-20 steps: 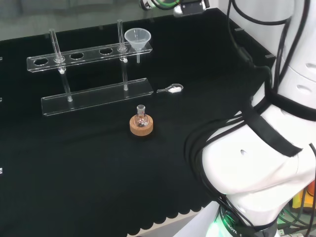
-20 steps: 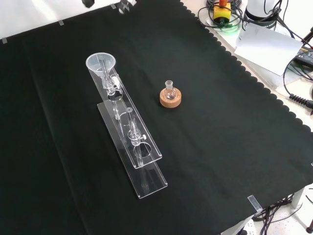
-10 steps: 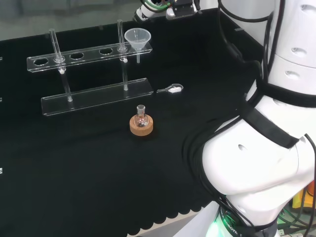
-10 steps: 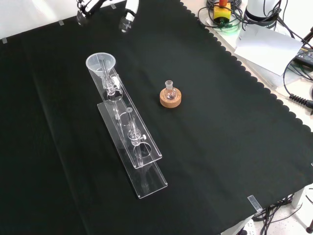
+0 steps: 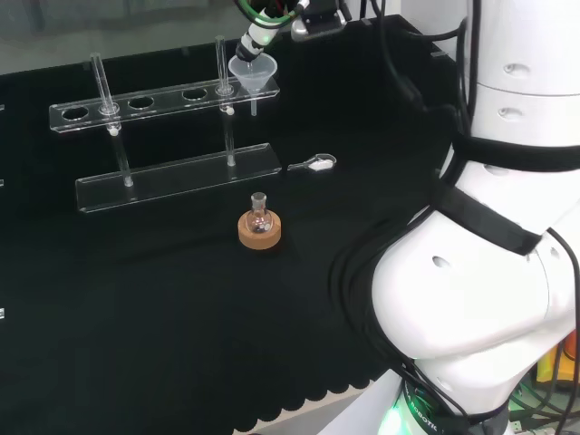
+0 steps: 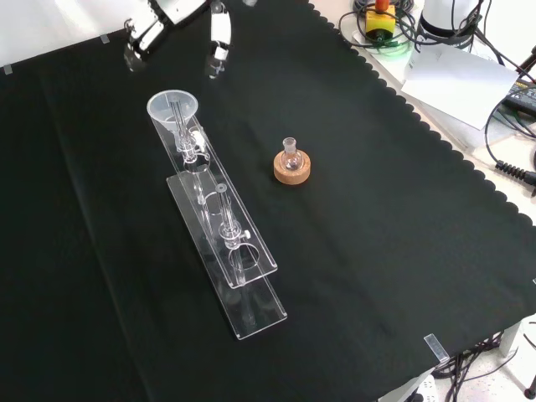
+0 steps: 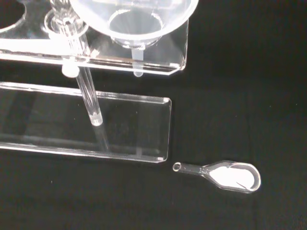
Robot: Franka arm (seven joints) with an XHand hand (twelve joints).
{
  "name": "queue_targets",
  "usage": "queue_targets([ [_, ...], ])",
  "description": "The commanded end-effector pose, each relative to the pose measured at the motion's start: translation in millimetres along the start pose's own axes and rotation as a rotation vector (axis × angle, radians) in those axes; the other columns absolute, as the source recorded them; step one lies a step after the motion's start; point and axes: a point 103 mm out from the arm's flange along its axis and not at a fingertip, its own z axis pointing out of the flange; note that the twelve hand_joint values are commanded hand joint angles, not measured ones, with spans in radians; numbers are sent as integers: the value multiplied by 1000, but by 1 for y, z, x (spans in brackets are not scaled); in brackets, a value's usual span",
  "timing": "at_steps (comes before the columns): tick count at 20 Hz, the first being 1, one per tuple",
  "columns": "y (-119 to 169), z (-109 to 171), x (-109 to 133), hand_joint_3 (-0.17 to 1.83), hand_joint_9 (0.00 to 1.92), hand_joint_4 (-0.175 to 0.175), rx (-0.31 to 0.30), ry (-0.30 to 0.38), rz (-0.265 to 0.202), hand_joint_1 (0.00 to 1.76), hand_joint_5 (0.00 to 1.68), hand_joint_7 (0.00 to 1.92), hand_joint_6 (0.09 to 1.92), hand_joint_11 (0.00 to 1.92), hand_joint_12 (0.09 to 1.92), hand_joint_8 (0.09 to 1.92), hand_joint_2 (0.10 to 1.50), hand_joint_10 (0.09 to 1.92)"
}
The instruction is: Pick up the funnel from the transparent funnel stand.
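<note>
Here the hand point(image 6: 180, 29), fingers spread and holding nothing, hovers just beyond the funnel point(image 6: 173, 109), which sits in the end hole of the transparent funnel stand point(image 6: 239, 270). A skewed closing could knock that stand over. One funnel, one stand, one flask on a cork ring point(image 6: 291, 167), one spoon point(image 7: 225, 174).

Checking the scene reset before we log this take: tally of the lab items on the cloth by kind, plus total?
Funnel: 1
Transparent funnel stand: 1
Small flask: 1
Cork ring stand: 1
Clear scoop with white powder: 1
Total: 5
The hand hovers by the funnel and holds nothing.
</note>
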Motion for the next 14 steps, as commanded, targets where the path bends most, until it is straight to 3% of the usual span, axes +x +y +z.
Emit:
queue_targets([
  [1, 13, 10, 10, 358, 205, -53, 37, -50, -7, 644, 134, 0, 87, 175, 1497, 678, 687, 835],
  [14, 36, 26, 14, 474, 200, -56, 73, -74, -21, 700, 125, 0, 87, 220, 1477, 658, 628, 837],
])
